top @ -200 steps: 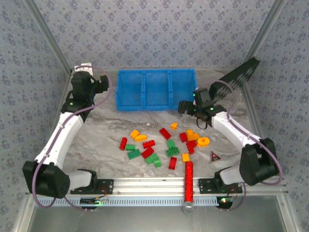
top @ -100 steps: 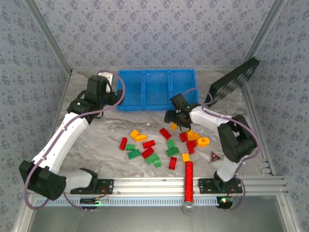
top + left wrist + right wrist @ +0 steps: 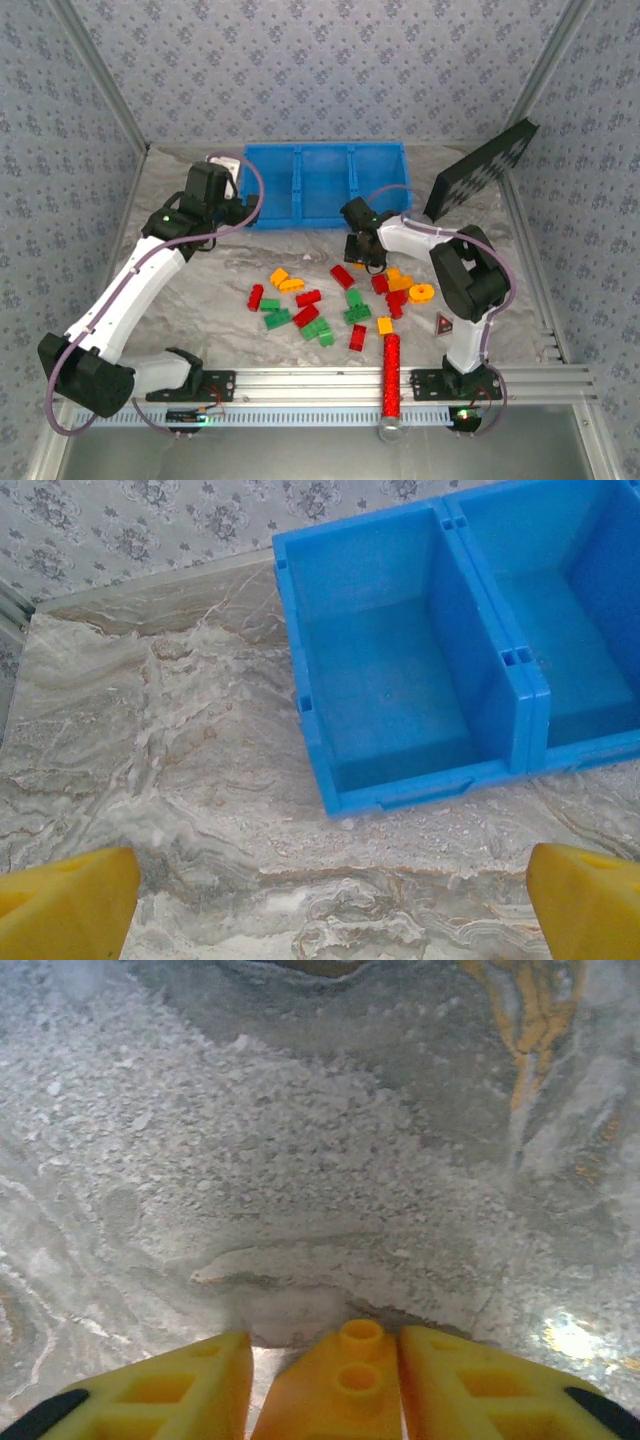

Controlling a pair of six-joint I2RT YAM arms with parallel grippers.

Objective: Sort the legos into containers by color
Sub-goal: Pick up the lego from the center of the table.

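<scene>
The blue three-compartment bin [image 3: 322,222] stands at the back of the table, all compartments empty; its left compartments [image 3: 420,790] lie ahead of my left gripper. The left gripper [image 3: 215,200] [image 3: 330,880] hovers open over bare table by the bin's left front corner. Red [image 3: 342,276], green [image 3: 318,328] and orange [image 3: 285,280] bricks lie scattered mid-table, with a round orange one [image 3: 421,292]. Low at the table by the pile's far edge, my right gripper [image 3: 363,252] [image 3: 325,1360] is closing on a small orange two-stud brick [image 3: 345,1380].
A long red glittery cylinder [image 3: 391,375] lies across the near rail. A dark triangle with a red mark [image 3: 444,324] sits right of the pile. The black dotted panel [image 3: 480,170] leans at the back right. Walls enclose the table.
The right arm swung left and came down over the small orange brick at the pile's far edge. The left arm moved right, closer to the bin's left end.
</scene>
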